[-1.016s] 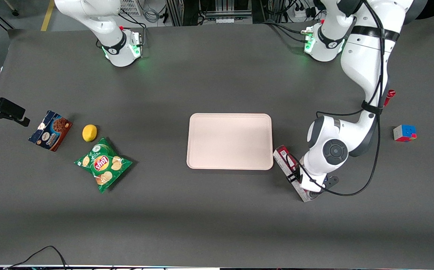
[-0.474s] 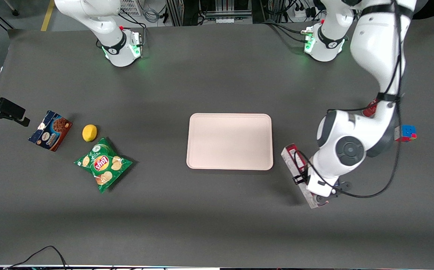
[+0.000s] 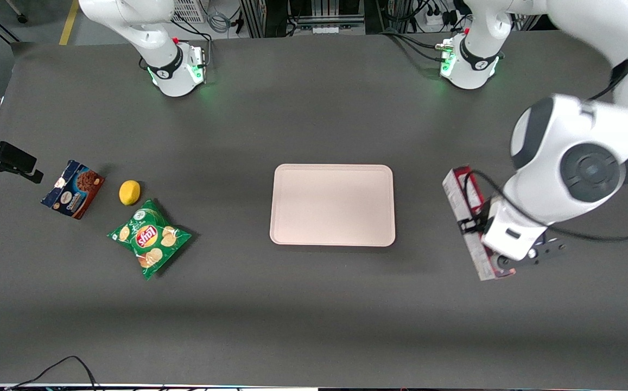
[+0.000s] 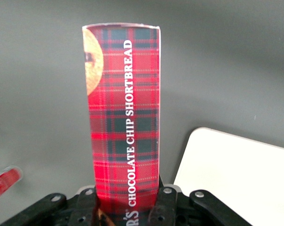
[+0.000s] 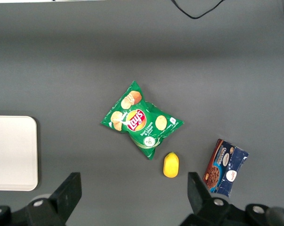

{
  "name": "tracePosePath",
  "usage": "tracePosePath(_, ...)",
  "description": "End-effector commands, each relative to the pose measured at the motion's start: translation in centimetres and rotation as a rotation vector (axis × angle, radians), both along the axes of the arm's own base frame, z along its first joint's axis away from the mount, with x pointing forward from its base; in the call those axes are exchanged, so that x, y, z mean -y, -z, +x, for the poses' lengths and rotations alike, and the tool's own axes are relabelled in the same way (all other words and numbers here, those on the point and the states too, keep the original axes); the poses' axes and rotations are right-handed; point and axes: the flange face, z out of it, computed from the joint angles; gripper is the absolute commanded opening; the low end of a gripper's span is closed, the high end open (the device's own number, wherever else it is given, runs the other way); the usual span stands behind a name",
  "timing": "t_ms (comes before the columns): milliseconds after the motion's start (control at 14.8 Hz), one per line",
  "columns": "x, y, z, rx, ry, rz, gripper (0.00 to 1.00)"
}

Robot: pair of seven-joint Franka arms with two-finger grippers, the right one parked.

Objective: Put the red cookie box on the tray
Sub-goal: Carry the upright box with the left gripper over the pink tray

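Lying bare on the counter (image 3: 314, 304), the pale pink tray (image 3: 332, 205) carries nothing. Toward the working arm's end, well apart from the tray's rim, the gripper (image 3: 482, 231) is clamped on the red cookie box (image 3: 463, 209), holding it lifted off the counter. From the front, the box shows mostly its grey-white side. The left wrist view shows instead its plaid face with "CHOCOLATE CHIP SHORTBREAD" lettering, a cookie picture at the free end, and the fingers (image 4: 163, 207) pressed against both long edges. Only the right wrist view shows the chip bag (image 5: 142, 121), lemon (image 5: 171, 165) and blue-brown cookie box (image 5: 225, 166) close up.
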Motion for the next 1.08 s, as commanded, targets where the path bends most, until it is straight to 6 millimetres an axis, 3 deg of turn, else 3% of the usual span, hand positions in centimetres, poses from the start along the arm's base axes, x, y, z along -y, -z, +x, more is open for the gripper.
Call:
tracePosePath(0, -2.2, -2.8, 0.2, -0.027, 0.05, 0.01, 0.02)
tracePosePath(271, -2.4, -2.6, 0.3, -0.034, 0.179, -0.054, 0.06)
tracePosePath(474, -0.7, -2.9, -0.2, -0.035, 0.2, -0.096, 0.05)
tracePosePath(745, 4.9, -1.8, -1.5, -0.025, 0.27, -0.129, 0.04)
tracePosePath(1016, 11.1, 1.6, -4.1, 0.006, 0.224, -0.138, 0.04)
